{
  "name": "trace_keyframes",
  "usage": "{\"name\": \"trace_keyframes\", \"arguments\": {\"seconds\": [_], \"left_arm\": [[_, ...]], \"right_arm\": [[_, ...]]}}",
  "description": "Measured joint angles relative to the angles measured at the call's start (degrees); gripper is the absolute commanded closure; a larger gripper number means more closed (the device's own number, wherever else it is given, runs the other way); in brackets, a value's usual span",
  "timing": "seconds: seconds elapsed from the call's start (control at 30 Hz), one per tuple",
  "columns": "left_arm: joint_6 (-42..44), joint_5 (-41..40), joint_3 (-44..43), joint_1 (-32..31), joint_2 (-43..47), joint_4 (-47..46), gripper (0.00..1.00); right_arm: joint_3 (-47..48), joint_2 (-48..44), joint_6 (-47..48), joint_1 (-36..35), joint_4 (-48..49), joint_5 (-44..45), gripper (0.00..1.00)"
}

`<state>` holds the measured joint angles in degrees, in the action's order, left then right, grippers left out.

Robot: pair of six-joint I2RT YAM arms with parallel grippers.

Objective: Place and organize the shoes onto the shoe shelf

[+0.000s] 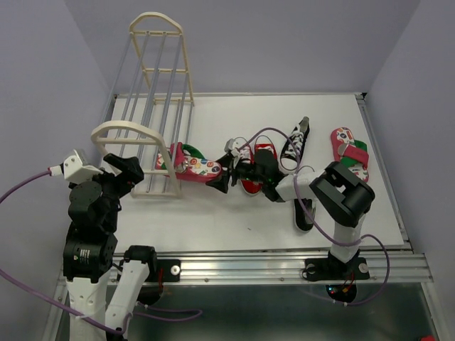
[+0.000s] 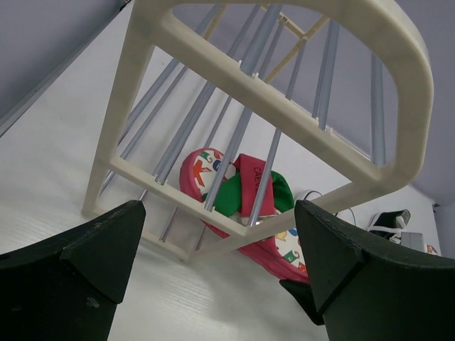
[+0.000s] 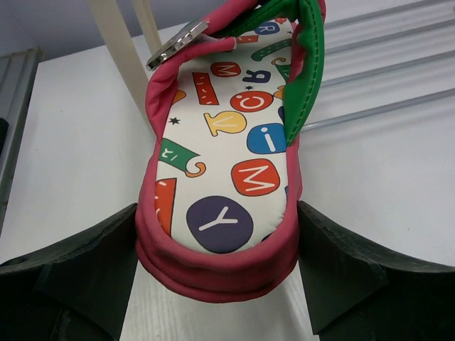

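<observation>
The cream shoe shelf [image 1: 131, 129] stands at the table's left, its grey rails running away from me. My right gripper [image 1: 222, 177] is shut on the heel of a red-pink flip-flop [image 1: 193, 163] and holds its toe end in at the shelf's near end frame. In the right wrist view the fingers [image 3: 78, 277] press both sides of the heel [image 3: 227, 163]. My left gripper [image 1: 126, 170] is open and empty just in front of the near arch [image 2: 284, 106]. The flip-flop's green strap [image 2: 231, 193] shows behind the rails. The red sneakers [image 1: 264, 150] lie partly hidden behind my right arm.
One black sneaker [image 1: 293, 148] lies behind my right arm and another [image 1: 303, 215] near the front edge. The second flip-flop [image 1: 350, 150] lies at the right. The purple cable [image 1: 270, 131] loops over the sneakers.
</observation>
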<state>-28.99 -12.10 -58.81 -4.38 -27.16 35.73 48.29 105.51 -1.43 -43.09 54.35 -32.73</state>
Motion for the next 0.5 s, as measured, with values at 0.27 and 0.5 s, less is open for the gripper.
{"name": "trace_keyframes", "arguments": {"seconds": [0.27,0.5], "left_arm": [[0.0,1.2,2.1,0.0,-0.5,-1.2,0.01],[0.0,2.9,2.6,0.0,-1.7,-3.9,0.01]], "right_arm": [[7.0,6.4,-1.0,0.8,1.9,-1.9,0.99],[11.6,10.6,-1.4,1.7,2.1,-3.8,0.99]]}}
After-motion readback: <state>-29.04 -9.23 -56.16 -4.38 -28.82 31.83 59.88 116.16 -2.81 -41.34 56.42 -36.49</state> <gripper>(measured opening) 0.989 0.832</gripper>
